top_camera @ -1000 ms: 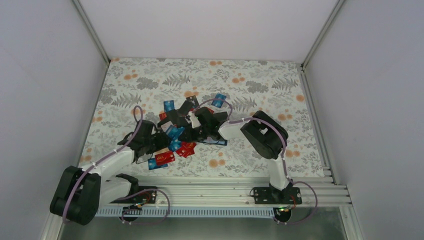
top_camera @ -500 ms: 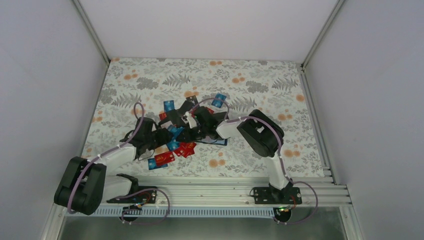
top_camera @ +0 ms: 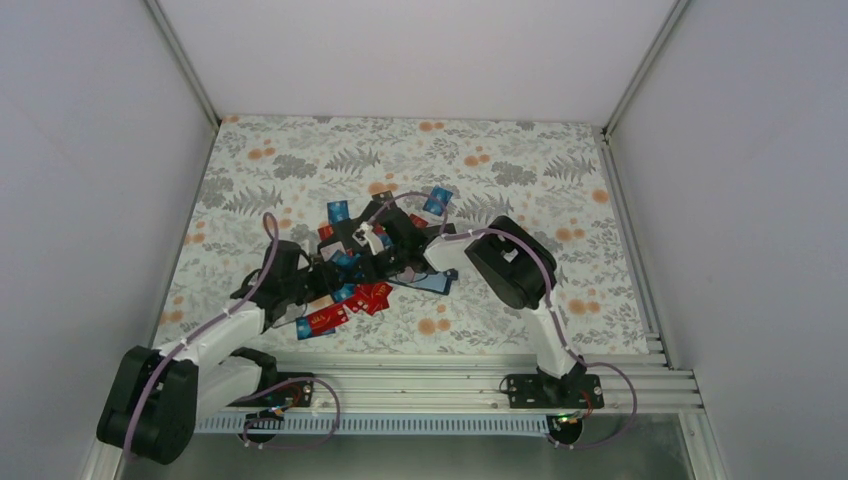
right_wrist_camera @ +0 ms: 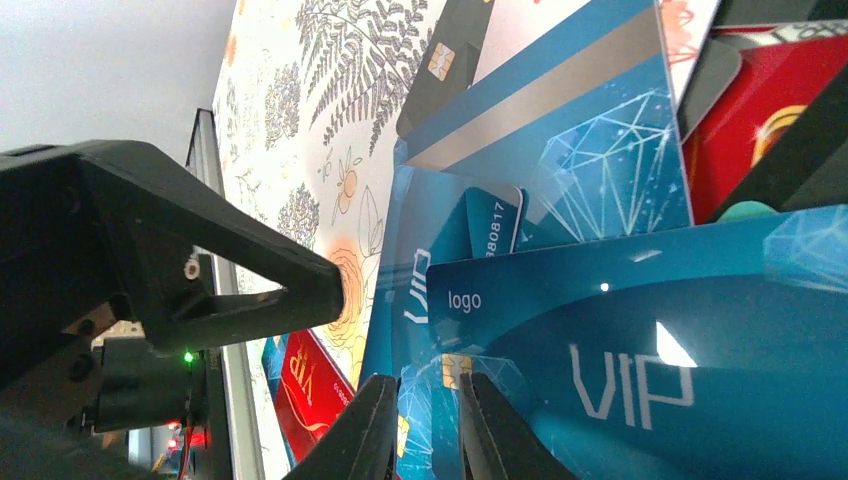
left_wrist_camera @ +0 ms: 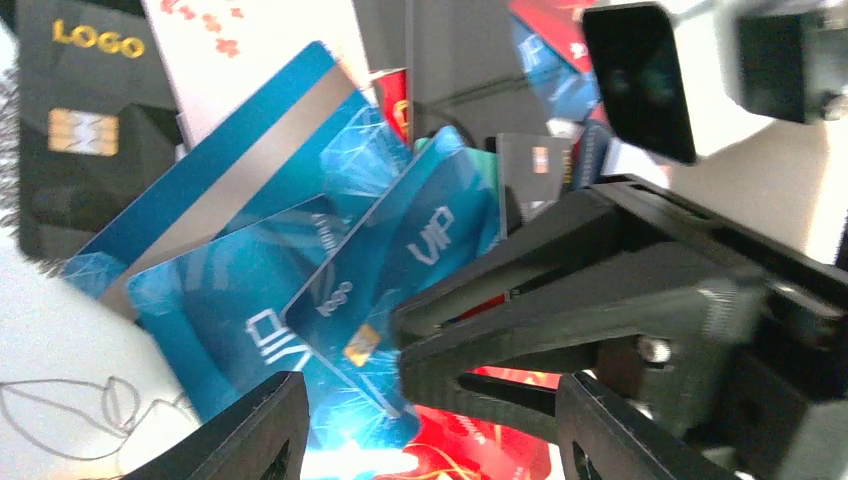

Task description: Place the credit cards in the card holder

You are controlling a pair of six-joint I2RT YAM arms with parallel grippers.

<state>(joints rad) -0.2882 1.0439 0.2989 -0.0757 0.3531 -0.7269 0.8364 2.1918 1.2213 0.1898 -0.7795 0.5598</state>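
A heap of red, blue and black credit cards (top_camera: 350, 275) lies mid-table. My right gripper (right_wrist_camera: 432, 435) reaches into it from the right, shut on the chip end of a blue VIP card (right_wrist_camera: 620, 350) that tilts up off the pile. That same card (left_wrist_camera: 420, 240) shows in the left wrist view with the right fingers (left_wrist_camera: 520, 300) clamped at its corner. My left gripper (left_wrist_camera: 430, 440) stands open just left of them, over blue and red cards (left_wrist_camera: 470, 440), holding nothing. The card holder is mostly hidden; a dark blue edge (top_camera: 437, 283) shows under the right arm.
Loose blue cards (top_camera: 338, 211) (top_camera: 437, 200) lie behind the heap, and red cards (top_camera: 325, 318) in front of it. A black card (left_wrist_camera: 80, 100) lies at the pile's edge. White walls close in the floral cloth (top_camera: 520, 170). A metal rail (top_camera: 450, 385) runs along the near edge.
The right arm has pushed left into the pile and its jaws have narrowed slightly. The left arm's elbow has swung; its gripper stays open by the heap.
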